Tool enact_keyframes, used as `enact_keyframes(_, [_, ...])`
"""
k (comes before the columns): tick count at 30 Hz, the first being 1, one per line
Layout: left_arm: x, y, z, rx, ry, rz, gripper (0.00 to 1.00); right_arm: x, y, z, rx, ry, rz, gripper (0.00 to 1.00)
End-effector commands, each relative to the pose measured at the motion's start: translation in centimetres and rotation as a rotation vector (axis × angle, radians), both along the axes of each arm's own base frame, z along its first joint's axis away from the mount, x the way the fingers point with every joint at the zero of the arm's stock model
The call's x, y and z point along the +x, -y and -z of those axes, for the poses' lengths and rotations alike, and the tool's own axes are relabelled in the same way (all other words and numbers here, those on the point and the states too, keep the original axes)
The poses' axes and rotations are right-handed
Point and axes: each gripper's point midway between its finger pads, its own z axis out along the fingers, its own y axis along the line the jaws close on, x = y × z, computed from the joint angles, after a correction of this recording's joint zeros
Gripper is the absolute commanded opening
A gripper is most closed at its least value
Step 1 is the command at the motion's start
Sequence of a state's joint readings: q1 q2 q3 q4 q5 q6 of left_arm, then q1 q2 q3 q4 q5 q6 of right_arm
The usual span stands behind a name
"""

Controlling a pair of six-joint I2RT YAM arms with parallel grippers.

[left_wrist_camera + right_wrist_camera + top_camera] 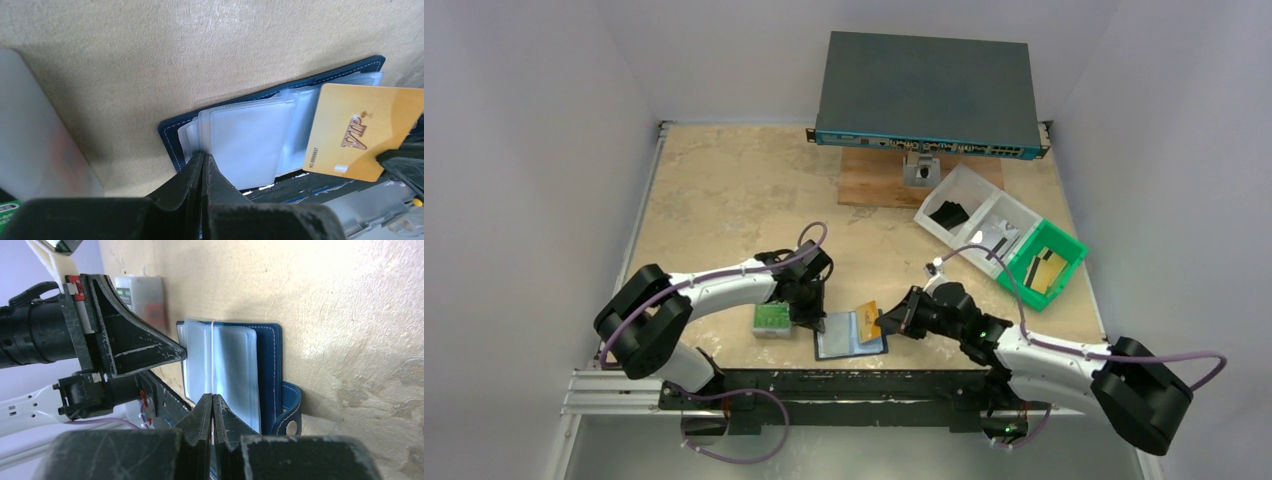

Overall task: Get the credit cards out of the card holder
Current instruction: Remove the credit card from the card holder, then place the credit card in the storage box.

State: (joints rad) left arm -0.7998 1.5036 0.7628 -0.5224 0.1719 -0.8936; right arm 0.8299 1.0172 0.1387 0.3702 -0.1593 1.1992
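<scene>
- The dark navy-blue folding card holder (849,338) lies open at the front edge of the beige table (724,200).
- Left gripper (202,159), fully closed, touches its clear sleeves (250,142).
- Right gripper (212,400) clamps a thin gold rectangular credit card (360,127).

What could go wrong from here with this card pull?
1. The right gripper pinches the gold card only near one edge, so it may slip.
2. The left gripper, shut, presses the card holder at one edge only, so the holder could drag along with the card.
</scene>
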Motion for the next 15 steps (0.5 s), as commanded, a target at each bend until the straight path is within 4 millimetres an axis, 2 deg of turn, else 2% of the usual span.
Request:
enact_keyframes(1, [1.2, 0.7, -2.7, -0.022, 0.07, 0.037, 0.0, 1.0, 0.7, -1.1, -0.051, 0.033, 0.041, 0.0])
enact_keyframes(7, [2.4, 2.3, -7.4, -0.102, 0.156, 0.071, 0.02, 1.3, 1.1, -2.5, -0.059, 0.054, 0.061, 0.0])
enact_keyframes(9, [2.7, 2.3, -8.7, -0.113, 0.182, 0.077, 0.1, 1.6, 1.2, -3.4, -0.063, 0.07, 0.074, 0.0])
enact_keyframes(15, [2.7, 2.1, -11.4, -0.148, 0.244, 0.101, 0.44, 2.5, 2.7, -5.1, -0.107, 0.095, 0.144, 0.0])
